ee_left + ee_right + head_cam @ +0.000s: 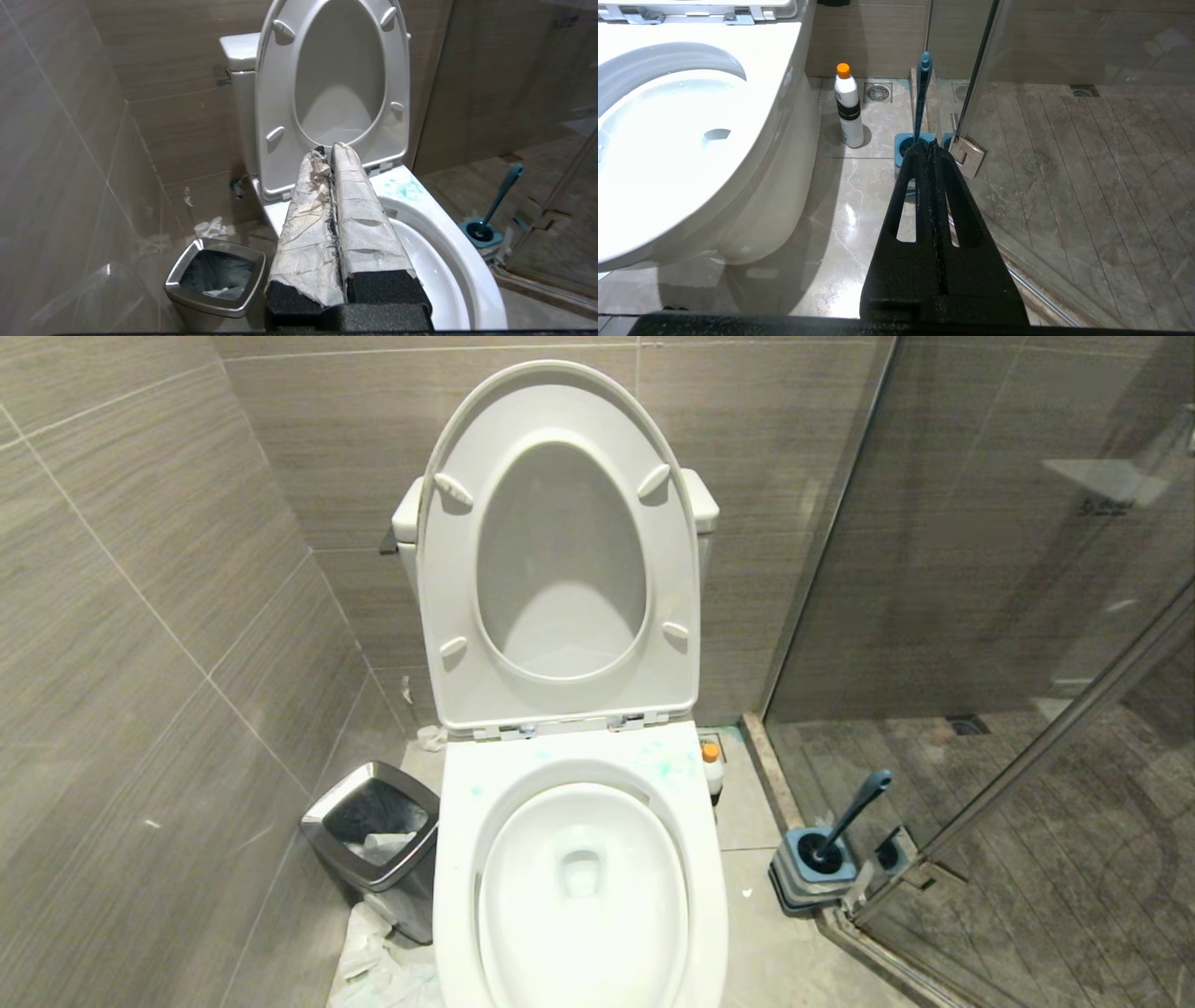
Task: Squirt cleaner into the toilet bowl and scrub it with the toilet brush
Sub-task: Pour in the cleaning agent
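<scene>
You have the toilet bowl (579,877) right in front of you, seat and lid (558,551) raised against the tank, with blue-teal smears (667,765) on the rim near the hinges. The cleaner (712,767) stands upright on the floor just beside the bowl's right rear side, orange cap on. The toilet brush (845,821) sits in its holder (810,873) further right of the bowl, by the glass shower door (1008,616), handle leaning away from the bowl. A steel-rimmed bin (373,840) stands on the bowl's left side, crumpled paper (378,971) on the floor in front of it. Your left pincer (332,148), fingers wrapped in white paper, is closed and empty, over the bowl's front left rim. Your right pincer (930,145) is closed on nothing, low beside the bowl's right side, pointing at the brush holder
</scene>
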Robot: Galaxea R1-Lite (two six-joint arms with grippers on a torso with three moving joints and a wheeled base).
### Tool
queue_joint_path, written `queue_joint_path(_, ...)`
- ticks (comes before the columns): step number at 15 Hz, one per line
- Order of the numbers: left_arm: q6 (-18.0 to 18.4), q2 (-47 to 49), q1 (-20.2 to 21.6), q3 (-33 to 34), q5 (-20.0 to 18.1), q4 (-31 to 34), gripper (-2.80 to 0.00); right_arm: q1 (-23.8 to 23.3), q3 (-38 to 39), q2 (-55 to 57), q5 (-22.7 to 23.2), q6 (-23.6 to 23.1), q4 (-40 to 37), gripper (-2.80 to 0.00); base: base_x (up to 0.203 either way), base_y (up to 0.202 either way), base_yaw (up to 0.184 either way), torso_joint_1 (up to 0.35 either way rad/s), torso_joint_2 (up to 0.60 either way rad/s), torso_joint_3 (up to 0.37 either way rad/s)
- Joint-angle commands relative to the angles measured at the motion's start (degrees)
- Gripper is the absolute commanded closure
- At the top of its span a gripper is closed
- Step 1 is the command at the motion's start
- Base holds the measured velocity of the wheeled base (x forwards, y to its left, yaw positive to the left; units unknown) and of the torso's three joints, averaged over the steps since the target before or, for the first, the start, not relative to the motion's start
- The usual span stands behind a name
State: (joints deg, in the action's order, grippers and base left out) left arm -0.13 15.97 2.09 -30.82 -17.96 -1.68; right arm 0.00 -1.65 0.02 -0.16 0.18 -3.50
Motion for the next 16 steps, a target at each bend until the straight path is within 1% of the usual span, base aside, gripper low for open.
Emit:
queue_joint_path(1,-0.02,-1.62,-0.53,2.21,-0.06,0.12,0.00,0.00,-0.02,0.06,-0.02,-0.01,-0.02,0.00,0.000,0.000,0.000,0.000,0.00,0.000)
queue_joint_path(3,0.27,-4.11,-0.82,6.78,0.89,-0.13,0.00,0.00,-0.02,0.06,-0.02,0.04,-0.02,0.00,0.000,0.000,0.000,0.000,0.00,0.000)
queue_joint_path(4,0.64,-6.42,-1.29,8.99,2.69,0.01,0.00,0.00,-0.02,0.06,-0.02,0.02,-0.02,0.00,0.000,0.000,0.000,0.000,0.00,0.000)
queue_joint_path(6,1.99,-12.76,-1.69,15.83,5.68,0.61,0.00,0.00,0.04,0.06,-0.02,-0.01,-0.02,0.00,0.000,0.000,0.000,0.000,0.00,0.000)
queue_joint_path(7,3.02,-15.21,-1.79,20.77,7.02,-0.03,0.00,0.00,-0.02,0.06,-0.02,0.02,-0.02,0.00,0.000,0.000,0.000,0.000,0.00,0.000)
queue_joint_path(8,3.92,-15.80,-1.87,25.10,9.16,-2.41,0.00,0.00,0.06,0.06,-0.02,0.00,-0.02,0.00,0.000,0.000,0.000,0.000,0.00,0.000)
queue_joint_path(9,4.51,-15.80,-1.91,28.66,10.99,-4.57,0.00,0.00,-0.02,0.06,-0.02,-0.01,-0.02,0.00,0.000,0.000,0.000,0.000,0.00,0.000)
queue_joint_path(10,4.88,-15.80,-1.94,30.92,12.39,-4.96,0.00,0.00,-0.02,0.06,-0.02,-0.01,-0.02,0.00,0.000,0.000,0.000,0.000,0.00,0.000)
queue_joint_path(11,5.17,-15.80,-1.96,30.91,13.58,-2.11,0.00,0.00,-0.02,0.06,-0.02,-0.01,-0.02,0.00,0.000,0.000,0.000,0.000,0.00,0.000)
queue_joint_path(13,4.27,-15.80,-2.00,30.60,16.72,2.17,0.00,0.00,-0.01,0.06,-0.02,0.08,-0.02,0.00,0.000,0.000,0.000,0.000,0.00,0.000)
queue_joint_path(14,4.00,-15.80,-2.14,30.20,16.39,3.08,0.00,0.00,-0.01,0.06,-0.02,-0.01,-0.02,0.00,0.000,0.000,0.000,0.000,0.00,0.000)
queue_joint_path(16,3.87,-15.80,-2.27,30.38,16.51,2.56,0.00,0.00,0.00,0.06,-0.02,-0.01,-0.02,0.00,0.000,0.000,0.000,0.000,0.00,0.000)
